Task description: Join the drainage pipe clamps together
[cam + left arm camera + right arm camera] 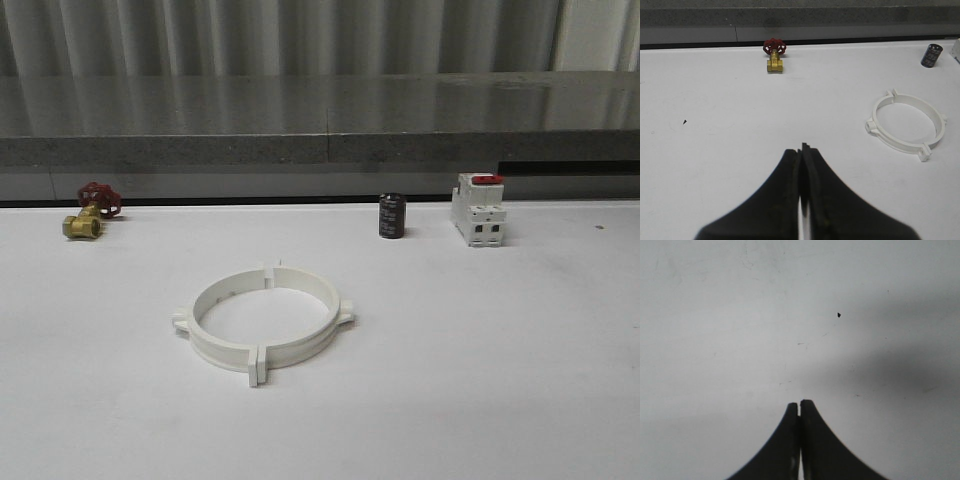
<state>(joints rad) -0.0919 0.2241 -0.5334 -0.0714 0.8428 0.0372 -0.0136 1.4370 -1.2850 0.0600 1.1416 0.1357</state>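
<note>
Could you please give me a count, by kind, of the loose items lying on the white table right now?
Pipe clamp halves, white, set together as a ring: 2
Brass valve with red handwheel: 1
Black cylinder: 1
White block with red top: 1
Total: 5

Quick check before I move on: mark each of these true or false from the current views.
1. The two clamp halves sit together as a closed ring. True.
2. The left gripper is wide open. False: its fingers are shut together, holding nothing.
3. The black cylinder stands inside the ring. False: it stands farther back, beside the white block with a red top.
4. The right gripper is shut over bare table. True.
5. The brass valve lies at the far left. True.
</note>
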